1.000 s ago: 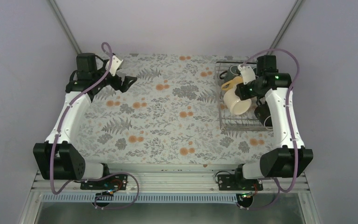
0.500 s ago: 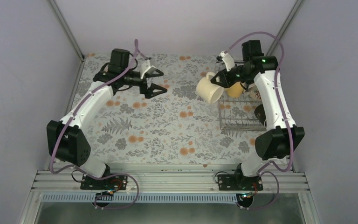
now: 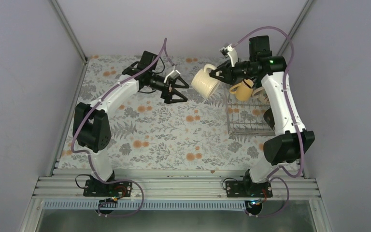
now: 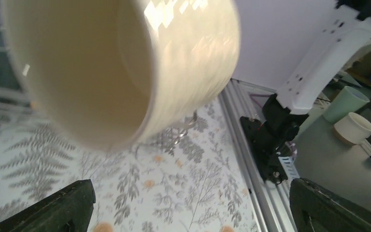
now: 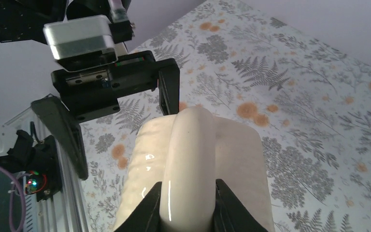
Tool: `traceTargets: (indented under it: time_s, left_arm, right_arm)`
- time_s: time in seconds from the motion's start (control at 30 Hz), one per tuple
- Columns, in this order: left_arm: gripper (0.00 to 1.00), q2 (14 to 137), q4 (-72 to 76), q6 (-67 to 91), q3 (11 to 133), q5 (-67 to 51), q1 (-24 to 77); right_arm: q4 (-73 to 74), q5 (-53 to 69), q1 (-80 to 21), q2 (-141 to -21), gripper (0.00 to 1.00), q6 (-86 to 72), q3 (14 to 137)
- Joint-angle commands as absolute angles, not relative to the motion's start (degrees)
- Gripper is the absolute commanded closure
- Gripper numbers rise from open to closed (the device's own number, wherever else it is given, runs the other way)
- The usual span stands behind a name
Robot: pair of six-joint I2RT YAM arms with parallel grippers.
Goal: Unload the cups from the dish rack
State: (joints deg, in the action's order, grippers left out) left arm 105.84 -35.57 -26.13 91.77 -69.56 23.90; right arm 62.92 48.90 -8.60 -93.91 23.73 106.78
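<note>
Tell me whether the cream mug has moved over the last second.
Yes. The cream mug has left the dish rack and now hangs past its left edge, held by the right tool.

No legible text, labels, numbers or signs anywhere

- The cream mug [image 4: 121, 67] is blurred in the left wrist view, and the frame cuts off its top.
- The fingers [image 4: 53, 212] of the left gripper [image 4: 192, 188] run off that view's bottom edge.
- From above, the right arm [image 3: 282, 104] hides part of the dish rack [image 3: 244, 123] and most of a dark mug [image 3: 269, 117].
</note>
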Motion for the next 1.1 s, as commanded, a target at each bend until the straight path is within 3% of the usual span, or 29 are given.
traceTargets:
  time_s: [0.0,0.37,0.5,0.57,0.73,0.83,1.07]
  left_arm:
    - [0.00,105.6,-33.8,-25.6,96.4,-76.3,24.6]
    - [0.01,106.9,-34.8,-25.0,98.2,-80.1,24.9]
    - [0.15,108.1,-39.7,-26.9,102.4,-81.0,25.9]
    - [0.19,109.4,-47.3,-31.6,105.9,-81.2,26.4]
    - [0.43,113.3,-65.6,-44.4,114.5,-83.1,27.0]
    - [0.52,116.5,-77.2,-53.7,119.4,-84.1,27.3]
    - [0.79,114.6,-77.7,-55.9,115.3,-84.2,27.8]
  right_arm:
    - [58.7,58.0,-9.8,-94.3,0.97,23.3,108.6]
    - [58.7,60.0,-12.2,-94.0,0.97,23.0,108.0]
    - [56.7,61.4,-13.1,-93.9,0.97,21.8,107.0]
    - [56.1,61.8,-13.6,-94.2,0.97,21.8,106.4]
    - [56.8,62.6,-14.2,-94.9,0.97,22.4,106.4]
    - [56.6,62.9,-14.4,-94.7,0.97,22.3,106.2]
    - [55.9,62.5,-14.6,-94.7,0.97,21.9,106.1]
